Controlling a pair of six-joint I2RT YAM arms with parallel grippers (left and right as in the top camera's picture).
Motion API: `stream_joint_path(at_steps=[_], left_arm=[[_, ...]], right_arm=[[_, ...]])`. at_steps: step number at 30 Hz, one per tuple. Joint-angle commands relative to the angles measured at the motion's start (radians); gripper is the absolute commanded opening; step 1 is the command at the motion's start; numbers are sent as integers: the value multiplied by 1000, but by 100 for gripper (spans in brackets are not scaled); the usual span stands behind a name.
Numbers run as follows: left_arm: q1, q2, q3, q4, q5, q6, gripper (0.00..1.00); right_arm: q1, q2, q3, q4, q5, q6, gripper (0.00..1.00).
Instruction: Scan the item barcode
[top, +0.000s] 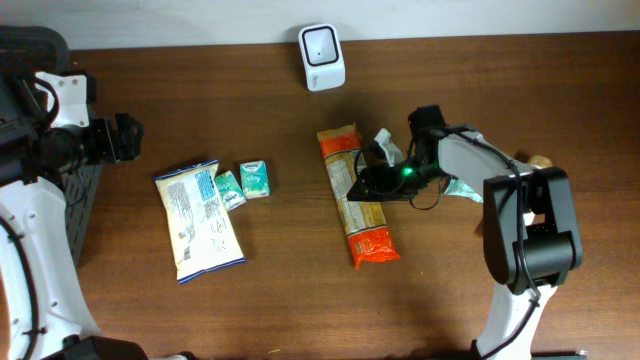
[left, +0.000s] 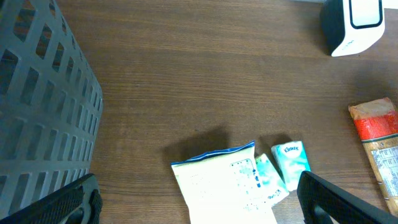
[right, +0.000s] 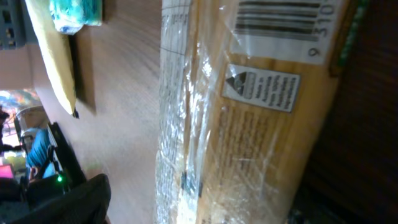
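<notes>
The item, a long orange-and-clear pasta pack (top: 357, 200), lies flat on the table in the middle. My right gripper (top: 372, 184) hangs low over its middle, jaws open and straddling it. In the right wrist view the pack (right: 249, 124) fills the space between the jaws of the right gripper (right: 199, 205), and bare table shows between it and the left finger (right: 78, 199). Its barcode (right: 280, 15) faces the camera at the top. The white scanner (top: 322, 57) stands at the far edge. My left gripper (top: 126, 138) hovers open and empty at the far left.
A white snack bag (top: 198, 220) and two teal tissue packs (top: 255, 178) lie left of centre, below the left gripper (left: 199, 208). A dark grey basket (left: 37, 112) sits at the left table edge. A crumpled wrapper (top: 387, 147) lies beside the right arm.
</notes>
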Motion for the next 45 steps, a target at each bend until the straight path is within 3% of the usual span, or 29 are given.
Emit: stream_joint_path(at_steps=[1, 5, 6, 7, 8, 9, 12, 15, 17, 19, 21, 23, 29, 32, 34, 37, 42, 43, 44, 45], left_arm=[[1, -5, 5, 2, 11, 10, 99], [1, -5, 5, 2, 11, 10, 99], [1, -5, 5, 2, 11, 10, 99], [1, -5, 5, 2, 11, 9, 99], [1, -5, 5, 2, 11, 10, 99], [1, -5, 5, 2, 11, 10, 99], [1, -5, 5, 2, 11, 10, 99], [1, -5, 5, 2, 11, 10, 99], [1, -5, 5, 2, 11, 10, 99], [1, -5, 5, 2, 11, 10, 99], [1, -5, 5, 2, 11, 10, 99], [1, -5, 5, 2, 11, 10, 99], [1, -5, 5, 2, 11, 10, 99], [1, -5, 5, 2, 11, 10, 99], [1, -5, 5, 2, 11, 10, 99], [1, -5, 5, 2, 11, 10, 99], [1, -5, 5, 2, 11, 10, 99], [1, -5, 5, 2, 11, 10, 99], [1, -5, 5, 2, 11, 10, 99], [1, -5, 5, 2, 11, 10, 99]], right_arm=[[42, 79, -95, 24, 163, 12, 72], [42, 79, -137, 55, 209, 12, 65], [42, 79, -146, 70, 211, 12, 58], [42, 79, -150, 77, 211, 12, 42], [42, 79, -150, 78, 207, 13, 16], [42, 79, -149, 80, 207, 37, 4], [40, 63, -84, 13, 204, 58, 4], [47, -51, 149, -204, 286, 58, 4], [98, -101, 301, -352, 553, 115, 4], [257, -96, 357, -428, 958, 220, 4], [369, -68, 334, -416, 1078, 242, 4], [472, 10, 313, -400, 1101, 241, 4], [510, 67, 314, -374, 975, 241, 6], [511, 67, 314, -360, 893, 240, 12], [511, 67, 314, -368, 844, 240, 26], [500, 66, 330, -367, 839, 237, 56], [451, 27, 506, -476, 839, 237, 59], [432, 7, 544, -501, 838, 237, 66], [411, -4, 560, -522, 834, 235, 91], [378, -2, 552, -565, 773, 152, 99]])
